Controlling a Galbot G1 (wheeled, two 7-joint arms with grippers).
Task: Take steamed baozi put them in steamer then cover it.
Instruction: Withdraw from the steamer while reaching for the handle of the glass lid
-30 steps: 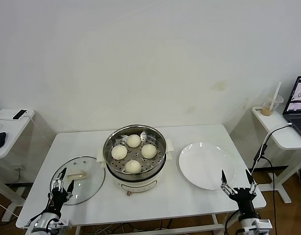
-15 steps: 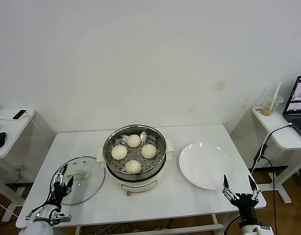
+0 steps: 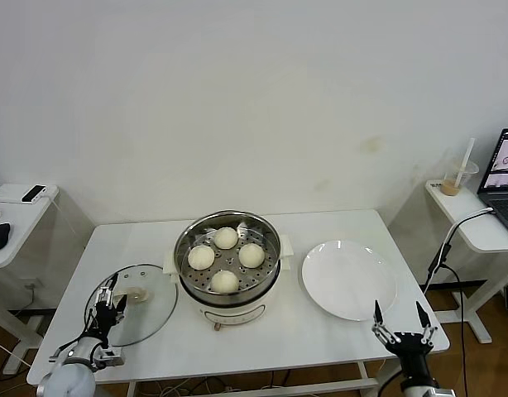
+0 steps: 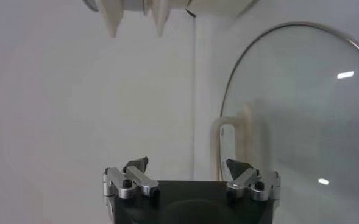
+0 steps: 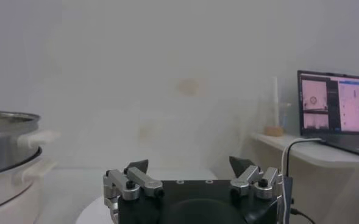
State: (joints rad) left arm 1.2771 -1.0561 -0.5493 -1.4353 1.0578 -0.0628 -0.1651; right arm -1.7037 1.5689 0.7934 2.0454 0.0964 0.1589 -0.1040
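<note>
Loading stage complete, covering stage in hand. Four steamed baozi [image 3: 226,259] already sit on the perforated tray inside the steamer [image 3: 227,263], which stands at the middle of the white counter [image 3: 279,331]. The cover [image 3: 136,303] lies flat on the counter just beside the steamer on the robot's left, its cream-white handle [image 3: 133,294] facing up. The left gripper [image 3: 107,305] hangs over the near edge of the cover with its fingers apart, close to the handle but not closed on it; the left wrist view shows the handle [image 4: 230,146] just ahead of the spread fingertips. The right gripper [image 3: 400,318] waits at the near right edge of the counter, fingers apart and holding nothing, close to an empty white plate [image 3: 348,279]. The next move likely calls for centring the open fingers over the handle, closing on it, then lifting the cover across onto the steamer rim. No brand, label or legible writing is visible on any item.
</note>
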